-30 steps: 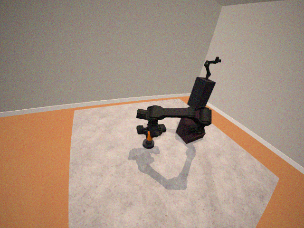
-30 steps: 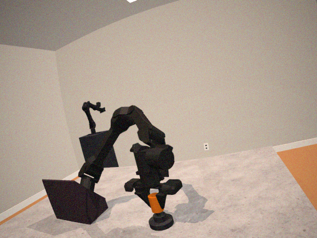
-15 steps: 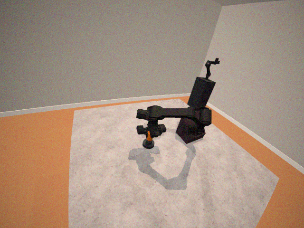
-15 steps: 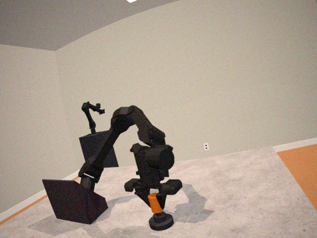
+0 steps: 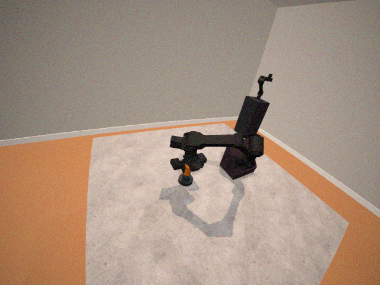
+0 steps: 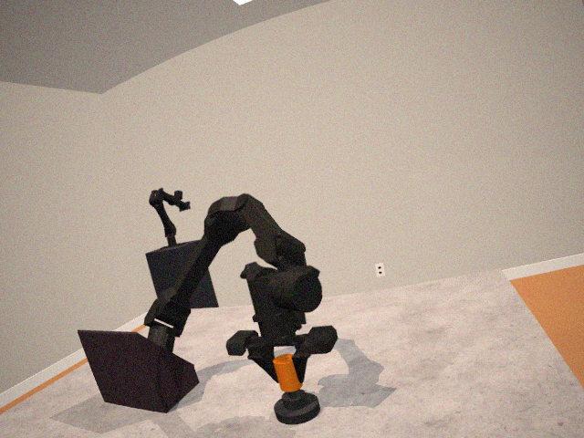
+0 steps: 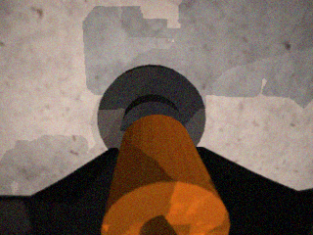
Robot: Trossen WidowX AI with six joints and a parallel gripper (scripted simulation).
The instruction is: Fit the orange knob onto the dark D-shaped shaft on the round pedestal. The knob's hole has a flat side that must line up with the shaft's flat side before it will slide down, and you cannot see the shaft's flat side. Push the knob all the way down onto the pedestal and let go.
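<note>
The orange knob (image 5: 187,170) (image 6: 287,373) (image 7: 156,157) is a tall cylinder with a hole in its top end. My gripper (image 6: 288,374) (image 7: 156,155) is shut on it, one finger on each side. The knob stands about upright in the exterior view. Its lower end is right over the raised middle of the dark round pedestal (image 5: 185,180) (image 6: 297,410) (image 7: 152,80). A dark collar shows between the knob and the pedestal's wide base. The shaft is hidden, so I cannot tell how far the knob is over it or how its flat side lies.
The arm's angular base (image 5: 236,165) (image 6: 136,372) stands on the pale mottled floor patch. Behind it is a dark box (image 5: 251,116) (image 6: 182,273) with a small dark arm (image 5: 260,84) (image 6: 162,212) on top. Orange floor borders the patch, and walls stand at the back.
</note>
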